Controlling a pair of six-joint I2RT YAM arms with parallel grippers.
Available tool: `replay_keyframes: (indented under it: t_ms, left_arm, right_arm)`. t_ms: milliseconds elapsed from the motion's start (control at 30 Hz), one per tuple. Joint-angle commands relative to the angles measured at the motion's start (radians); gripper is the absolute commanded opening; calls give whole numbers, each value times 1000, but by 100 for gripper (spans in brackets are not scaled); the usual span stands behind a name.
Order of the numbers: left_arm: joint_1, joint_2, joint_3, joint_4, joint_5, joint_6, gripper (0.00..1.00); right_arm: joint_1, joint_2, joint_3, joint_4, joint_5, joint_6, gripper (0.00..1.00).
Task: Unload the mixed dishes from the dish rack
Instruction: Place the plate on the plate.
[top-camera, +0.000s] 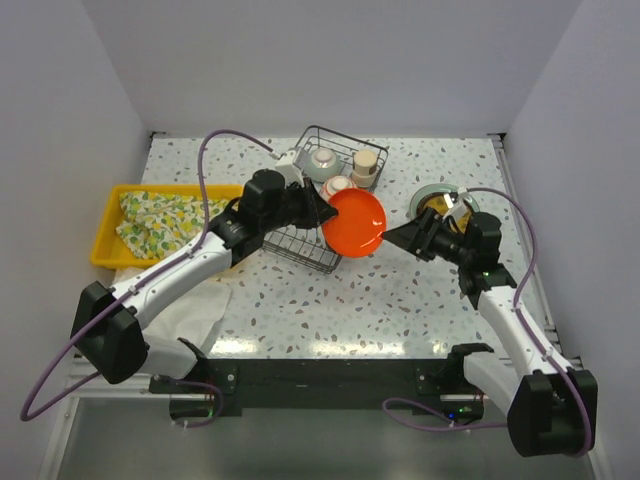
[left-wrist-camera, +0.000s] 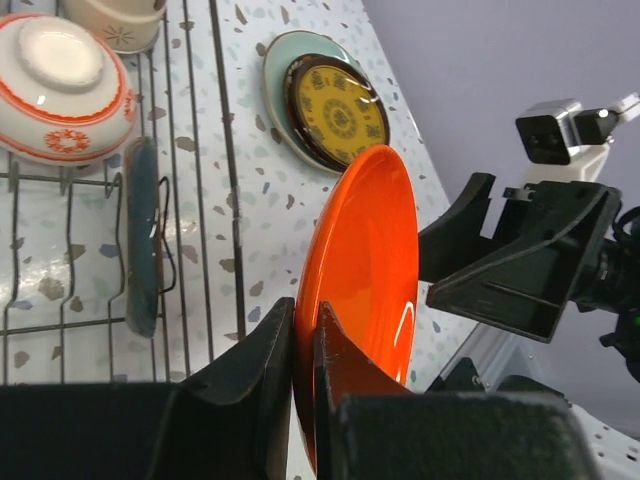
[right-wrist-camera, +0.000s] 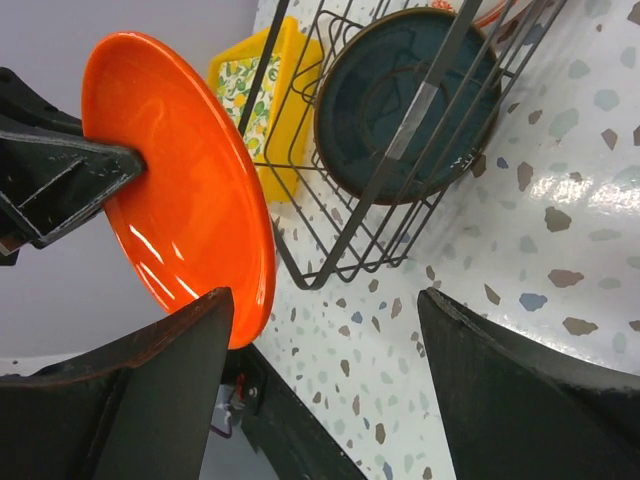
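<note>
An orange-red plate (top-camera: 355, 222) hangs nearly flat in the air just right of the dish rack (top-camera: 300, 248), above the table. My left gripper (top-camera: 325, 212) is shut on its rim (left-wrist-camera: 305, 335). My right gripper (top-camera: 392, 238) is wide open to the plate's right, and the plate's (right-wrist-camera: 180, 180) lower edge sits just beyond its left finger (right-wrist-camera: 170, 380). In the rack (right-wrist-camera: 425, 100) stand a dark grey-green plate (right-wrist-camera: 370, 120), a red-patterned white bowl (left-wrist-camera: 60, 85), a celadon bowl (top-camera: 323, 158) and a beige cup (top-camera: 366, 165).
A pale green plate with a black, yellow-patterned plate on it (top-camera: 440, 203) lies on the table right of the rack. A yellow tray (top-camera: 112, 215) holding a yellow-patterned cloth (top-camera: 155, 222) sits at the left. A white sheet (top-camera: 195, 310) lies near the left arm. Walls close in three sides.
</note>
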Motion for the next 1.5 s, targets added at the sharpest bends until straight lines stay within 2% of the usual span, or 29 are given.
replay_keyframes:
  t_ms: [0,67,167,267,300,400,467,567,600,633,667,733,767,900,1000,1133,1300,1467]
  left_arm:
    - [-21,2,-5,149,75,-73,0]
    - [-35,9,-6,156,77,-78,0]
    - [-44,22,-11,161,86,-85,0]
    - [-49,27,-23,170,83,-93,0]
    - [-47,27,-31,170,78,-91,0]
    - [-47,13,-48,164,48,-75,0]
    - [-49,3,-55,155,12,-59,4]
    - [-46,-24,-74,126,-73,-7,23]
    - [-46,-40,-83,107,-96,23,33]
    - [-47,-50,-88,98,-121,39,37]
    - [-47,-60,-94,83,-164,71,47]
    - [-47,-99,-112,69,-239,102,56]
    - [-47,-111,-120,35,-262,135,66]
    - [-46,-221,-181,-5,-389,218,83]
    - [-47,-316,-245,-9,-485,284,89]
    - [-46,-430,-350,4,-607,363,100]
    - [-46,-576,-538,119,-673,473,100]
    - [-47,-613,-563,165,-690,513,100]
  right_arm:
    - [33,11,34,80,-21,37,72]
    - [47,8,31,101,-20,47,68]
    - [56,9,31,104,-17,52,54]
    - [56,0,31,103,-15,54,33]
    - [56,-6,33,98,-7,57,21]
    - [54,-17,34,74,8,57,0]
    - [56,-26,36,57,19,54,0]
    - [54,-38,49,9,43,28,0]
    - [54,-40,57,-33,54,3,0]
    - [56,-41,77,-54,78,-8,0]
    - [54,-46,88,-90,98,-18,0]
    - [53,-47,129,-150,159,-61,0]
    - [48,-37,144,-194,172,-72,0]
    - [21,14,197,-232,183,-72,0]
    - [-5,42,218,-230,218,-46,0]
    - [-113,74,226,-233,269,14,0]
    - [-214,111,235,-212,343,48,0]
    - [-295,183,266,-229,411,58,0]
